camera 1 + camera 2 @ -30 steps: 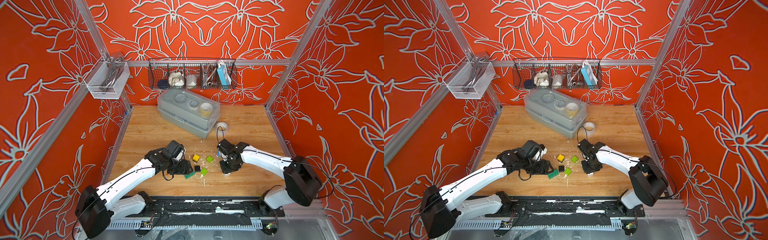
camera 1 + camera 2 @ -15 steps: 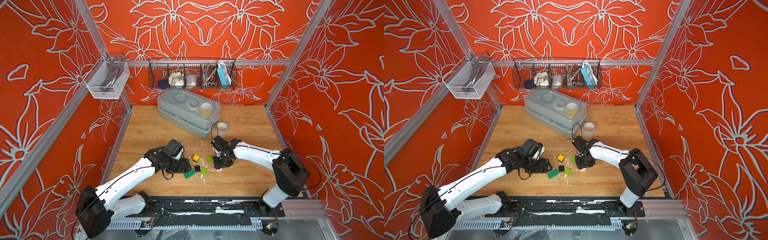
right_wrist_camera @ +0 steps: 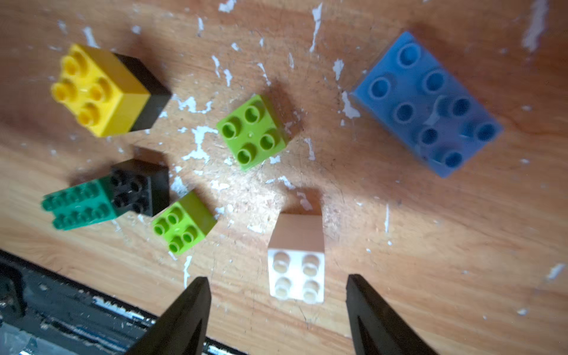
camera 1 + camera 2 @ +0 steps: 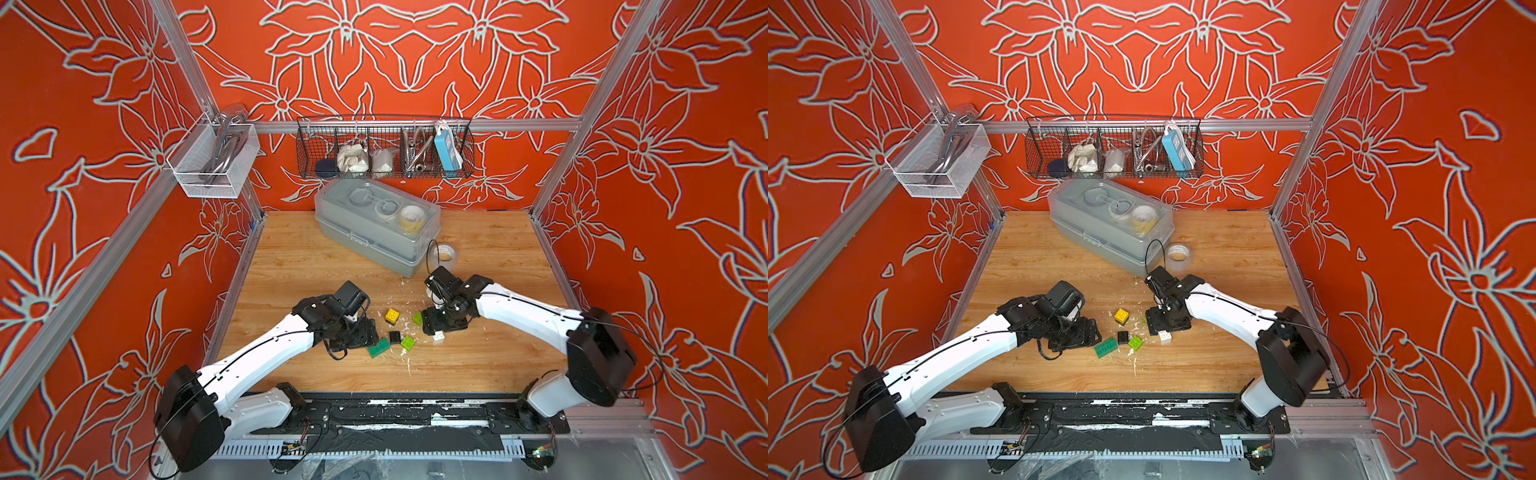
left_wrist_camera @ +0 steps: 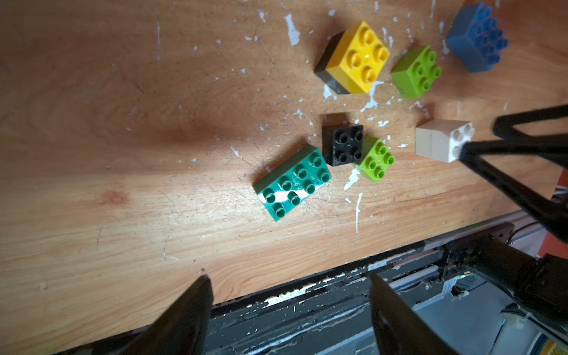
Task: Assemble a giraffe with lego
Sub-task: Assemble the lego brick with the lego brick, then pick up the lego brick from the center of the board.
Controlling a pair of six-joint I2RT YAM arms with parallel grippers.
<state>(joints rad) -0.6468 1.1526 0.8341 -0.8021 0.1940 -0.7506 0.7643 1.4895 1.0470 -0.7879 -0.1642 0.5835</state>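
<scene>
Below, paint-flecked wooden table [image 4: 316,266] within orange floral walls [image 4: 415,50]; left pincer [image 5: 289,276] and right pincer [image 3: 275,278] apart.

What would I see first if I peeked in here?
The orange walls with big white flowers, all around. Then the colourful lego bricks scattered in the middle of the wooden table, between the white left arm and right arm. Among them, a yellow brick sits stacked on a black one.
</scene>
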